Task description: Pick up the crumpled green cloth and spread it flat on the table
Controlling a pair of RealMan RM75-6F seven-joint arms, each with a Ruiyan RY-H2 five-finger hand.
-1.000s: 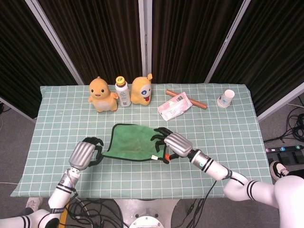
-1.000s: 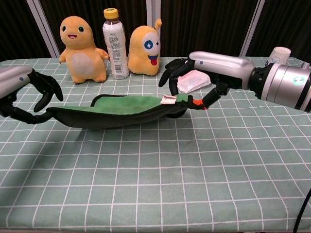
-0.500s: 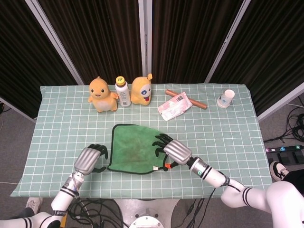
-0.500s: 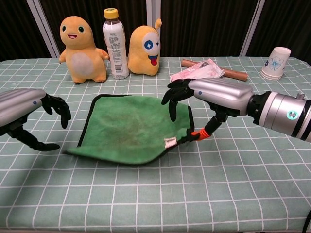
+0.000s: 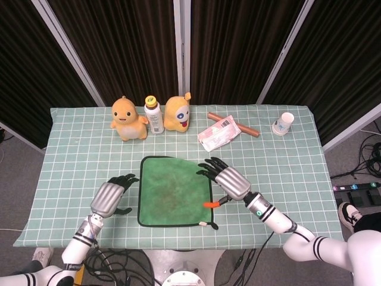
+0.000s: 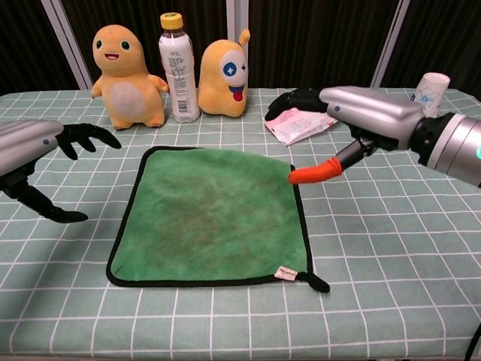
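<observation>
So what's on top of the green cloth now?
Nothing rests on the green cloth; it lies flat on the checked tablecloth. The right hand hovers open above its right edge, the left hand beside it. What's underneath is covered.

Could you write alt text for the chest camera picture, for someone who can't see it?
A green cloth lies spread flat on a checked table, with the robot's left hand and right hand open and raised on either side. Behind stand two plush toys, a bottle and a paper cup.
</observation>
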